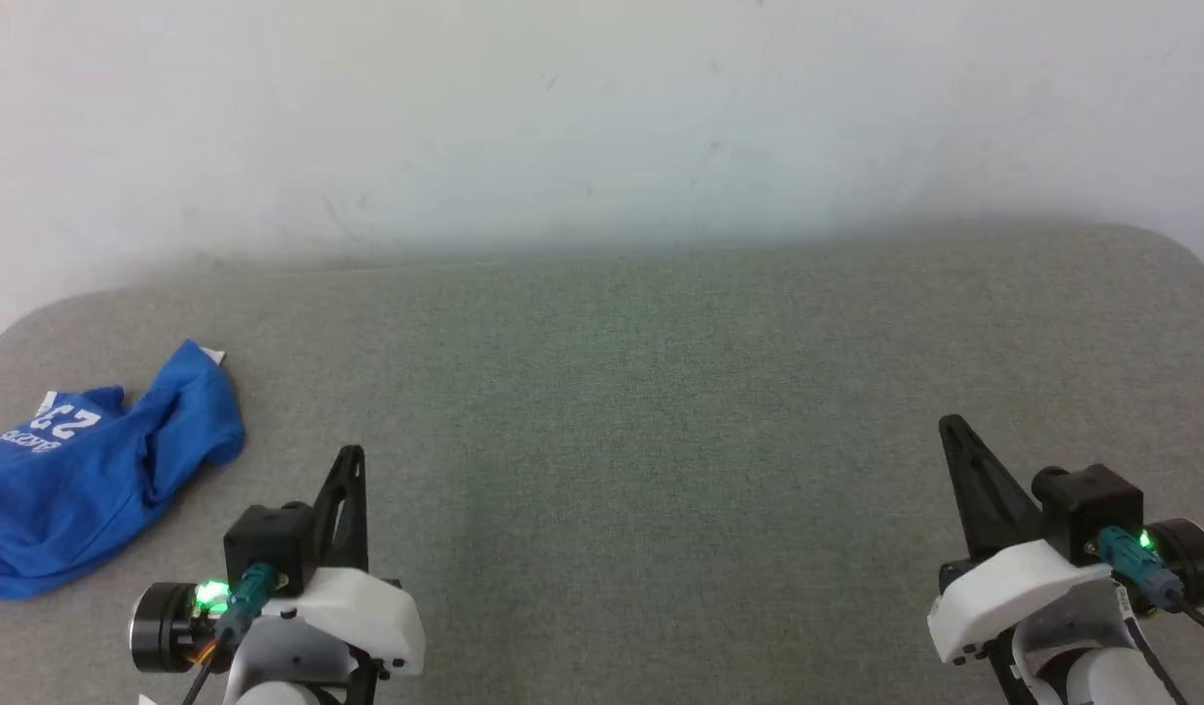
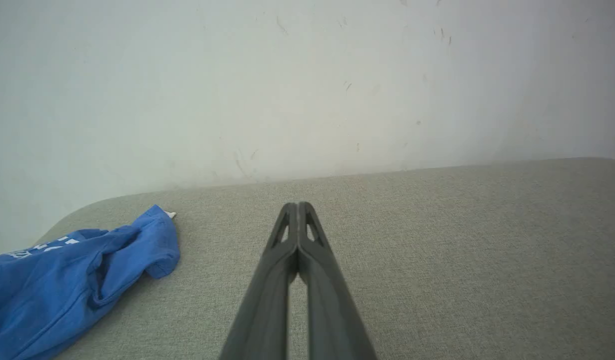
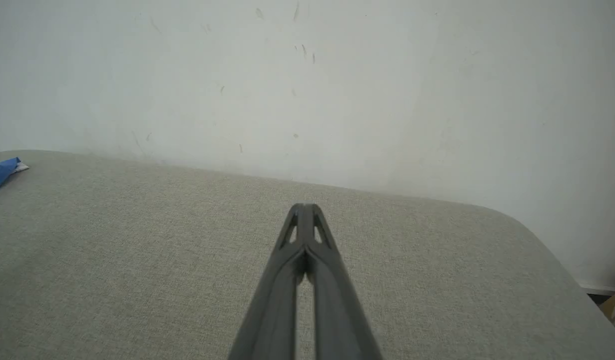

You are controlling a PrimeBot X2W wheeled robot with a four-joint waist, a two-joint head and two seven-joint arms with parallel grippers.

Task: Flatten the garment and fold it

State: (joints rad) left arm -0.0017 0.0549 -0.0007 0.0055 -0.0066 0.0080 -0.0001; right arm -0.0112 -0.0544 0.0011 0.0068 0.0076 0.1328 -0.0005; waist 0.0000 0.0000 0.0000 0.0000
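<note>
Shorts of soft royal-blue fabric with white print, the garment (image 1: 83,470) lies crumpled in a heap at the left edge of the grey fabric-covered table (image 1: 661,392). One white-trimmed tip points toward the white wall (image 1: 602,117). Nothing is flattened yet, so the task looks to be at its very start. The left gripper (image 1: 350,465) is held by the table's near edge, near the heap but apart from it, its two dark fingers pressed together on nothing. As the closer arm, it seems best placed for the first grab. The right gripper (image 1: 954,436), likewise closed and holding nothing, is well apart toward the right edge. The table's wide middle between them would suit spreading the cloth.
</note>
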